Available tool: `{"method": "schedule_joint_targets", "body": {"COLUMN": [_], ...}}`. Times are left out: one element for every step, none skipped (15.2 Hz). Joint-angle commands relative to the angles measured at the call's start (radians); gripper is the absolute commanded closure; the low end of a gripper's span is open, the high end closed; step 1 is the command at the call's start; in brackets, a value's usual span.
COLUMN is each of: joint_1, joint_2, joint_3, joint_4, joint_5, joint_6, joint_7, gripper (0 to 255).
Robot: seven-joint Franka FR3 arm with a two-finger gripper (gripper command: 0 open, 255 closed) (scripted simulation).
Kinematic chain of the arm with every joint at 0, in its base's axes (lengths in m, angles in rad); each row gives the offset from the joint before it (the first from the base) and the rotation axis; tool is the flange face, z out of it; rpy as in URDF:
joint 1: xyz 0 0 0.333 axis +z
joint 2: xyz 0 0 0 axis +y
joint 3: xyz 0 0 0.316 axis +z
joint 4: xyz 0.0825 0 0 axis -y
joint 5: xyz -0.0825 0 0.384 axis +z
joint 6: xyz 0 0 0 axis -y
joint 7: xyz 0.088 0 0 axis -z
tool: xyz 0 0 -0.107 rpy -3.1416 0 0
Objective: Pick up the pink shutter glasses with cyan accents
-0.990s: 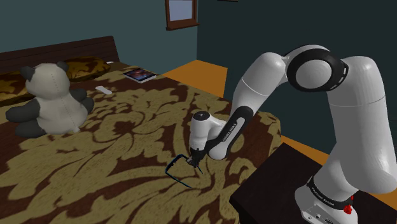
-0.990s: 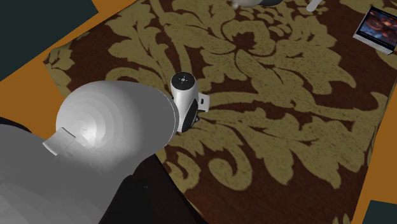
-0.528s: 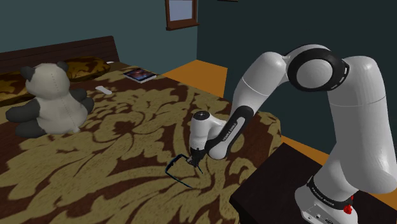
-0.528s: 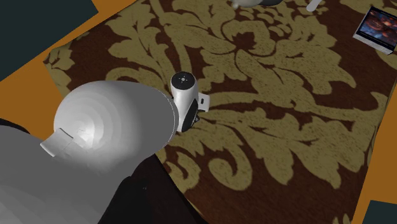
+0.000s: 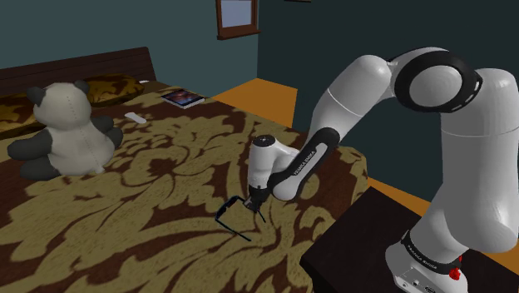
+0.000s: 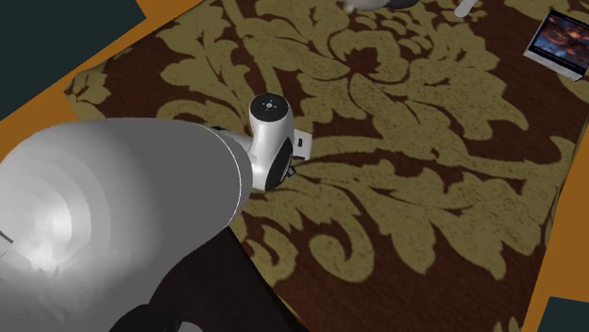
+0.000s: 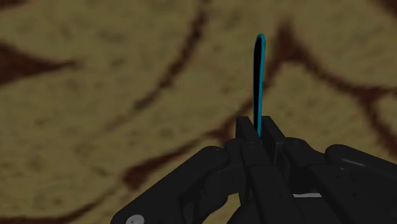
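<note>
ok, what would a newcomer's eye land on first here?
The big white arm arches from the shoulder view's right down onto a brown-and-tan patterned bedspread. At its tip the gripper is shut on thin dark glasses with a cyan edge. A panda toy sits at the head of the bed, at the shoulder view's upper left.

A bed (image 5: 158, 216) with a dark headboard (image 5: 83, 67) is wearing a brown cover with a big tan leaf pattern. A panda (image 5: 66, 129) is sitting upright on the cover near the headboard, at the shoulder view's left. A small white remote (image 5: 135, 118) is lying just beside the panda, towards the shoulder view's right. Further that way a book (image 5: 182, 98) is lying flat near the bed's edge. Two patterned pillows (image 5: 112, 86) are resting against the headboard behind the panda.
</note>
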Motion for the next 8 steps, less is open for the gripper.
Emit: {"method": "schedule_joint_targets", "body": {"joint_1": [-0.01, -0.014, -0.018, -0.022, -0.026, -0.03, -0.031, -0.031], "joint_2": [-0.027, -0.039, -0.052, -0.065, -0.077, -0.09, -0.092, -0.092], "joint_3": [0.011, 0.017, 0.022, 0.028, 0.033, 0.038, 0.039, 0.039], "joint_4": [-0.007, -0.009, -0.011, -0.013, -0.015, -0.017, -0.017, -0.017], "joint_5": [0.012, 0.018, 0.024, 0.03, 0.037, 0.044, 0.045, 0.045], "joint_6": [-0.02, -0.03, -0.041, -0.051, -0.062, -0.072, -0.074, -0.074], "joint_7": [-0.009, -0.014, -0.018, -0.023, -0.027, -0.032, -0.033, -0.033], "gripper": [255, 255, 255, 255, 255, 255, 255, 255]}}
